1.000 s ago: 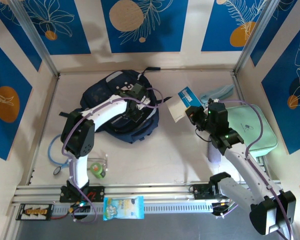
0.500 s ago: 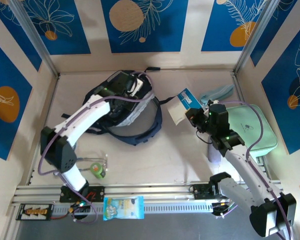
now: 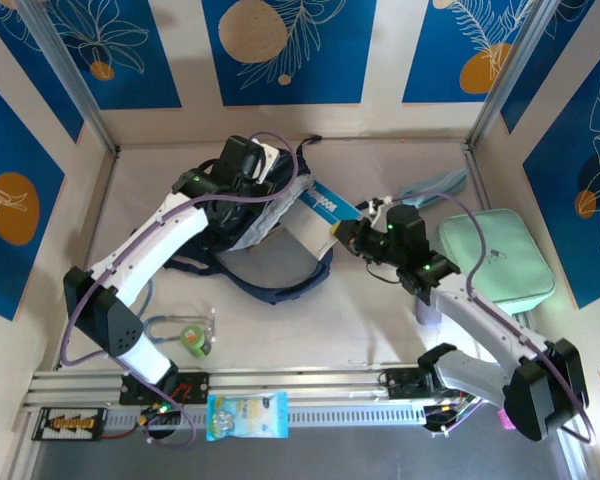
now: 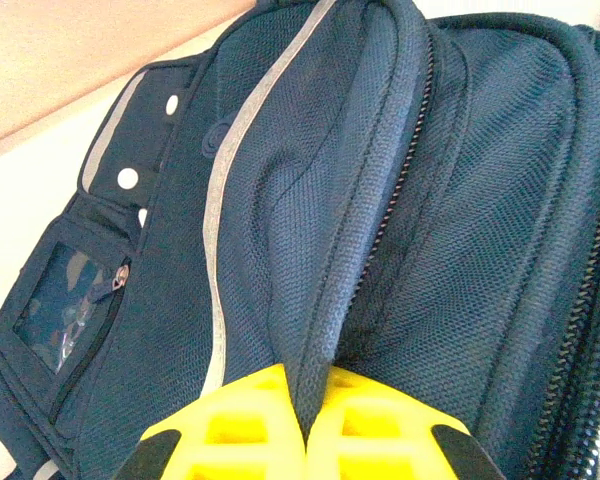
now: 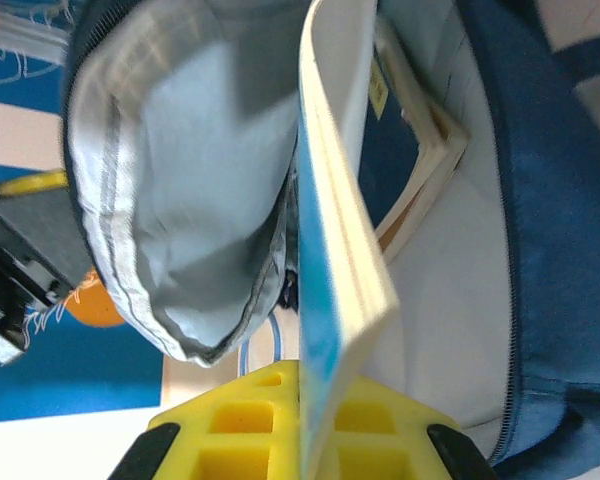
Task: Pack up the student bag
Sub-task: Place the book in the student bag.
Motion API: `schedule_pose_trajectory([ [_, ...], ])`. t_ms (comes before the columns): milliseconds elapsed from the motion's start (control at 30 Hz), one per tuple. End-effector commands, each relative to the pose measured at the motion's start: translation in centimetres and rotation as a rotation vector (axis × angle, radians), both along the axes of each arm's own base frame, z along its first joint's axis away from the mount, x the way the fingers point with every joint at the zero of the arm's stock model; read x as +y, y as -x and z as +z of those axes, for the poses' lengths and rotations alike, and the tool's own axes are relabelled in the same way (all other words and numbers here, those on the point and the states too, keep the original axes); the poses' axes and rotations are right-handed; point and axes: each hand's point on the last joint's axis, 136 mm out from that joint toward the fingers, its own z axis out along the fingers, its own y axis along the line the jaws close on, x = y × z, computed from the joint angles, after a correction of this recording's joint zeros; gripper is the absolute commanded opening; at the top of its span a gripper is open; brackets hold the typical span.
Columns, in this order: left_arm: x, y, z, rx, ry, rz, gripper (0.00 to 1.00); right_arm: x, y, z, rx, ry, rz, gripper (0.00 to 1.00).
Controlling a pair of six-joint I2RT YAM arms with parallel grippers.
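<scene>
**Backpack in navy-blue fabric (image 3: pixel 280 290) pinched open, thin blue-and-white book (image 3: pixel 320 207) at its mouth**

From my seat, the top view shows the backpack lying left of centre on the pale table (image 3: pixel 380 310), close to its far edge. The mouth gapes toward the right and the light grey lining faces up.

On the left wrist camera, the left gripper (image 4: pixel 305 405) has its yellow fingers (image 4: pixel 230 425) pressed together on a raised fold of navy mesh beside a zip line. The fabric stands up between the pads, so I read that as a firm pinch on the backpack's flap.

On the right wrist camera, the right gripper (image 5: pixel 302 400) nips the book edge-on between its yellow fingers (image 5: pixel 380 435). The blue cover faces left and the cream pages face right. The book's far end sits inside the opening, between the grey-lined flap on the left and the white inner wall on the right. A second book with cream page edges (image 5: pixel 420 160) lies deeper inside, against that wall.

Elsewhere I see a mint-green flat zip case (image 3: pixel 495 255) by the table's right edge, well apart from the backpack. A small green roll (image 3: pixel 192 338) sits near the near-left corner.
</scene>
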Motion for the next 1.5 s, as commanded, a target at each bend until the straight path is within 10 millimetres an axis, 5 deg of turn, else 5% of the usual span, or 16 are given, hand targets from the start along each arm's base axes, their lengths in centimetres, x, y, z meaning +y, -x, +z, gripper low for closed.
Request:
schedule_pose_trajectory([
  [0,-1.3,-1.9,6.3,-0.146,0.171,0.030,0.00,2.2,-0.6,1.4,-0.030,-0.061,0.035,0.00],
  [333,-1.9,-2.6,6.6,-0.098,0.231,0.033,0.00,6.5,-5.8,-1.0,0.028,-0.089,-0.021,0.00],
  [600,-1.4,-2.8,6.6,-0.080,0.257,0.052,0.00,8.4,-10.4,-7.7,0.222,-0.014,-0.192,0.00],
  [867,-0.4,-3.1,7.4,-0.071,0.311,0.077,0.00,13.4,-13.1,-12.1,0.307,-0.021,-0.159,0.10],
  [1067,-0.4,-3.3,7.1,-0.037,0.363,0.087,0.00,13.8,-14.4,-11.1,0.250,-0.033,-0.129,0.37],
  [1300,-0.3,-3.5,6.5,-0.015,0.386,0.094,0.00,11.6,-11.9,-8.0,0.227,-0.045,-0.114,0.53],
  [1467,-0.7,-3.5,5.3,0.016,0.396,0.089,0.00,9.7,-9.3,-5.2,0.199,-0.055,-0.085,0.55],
])
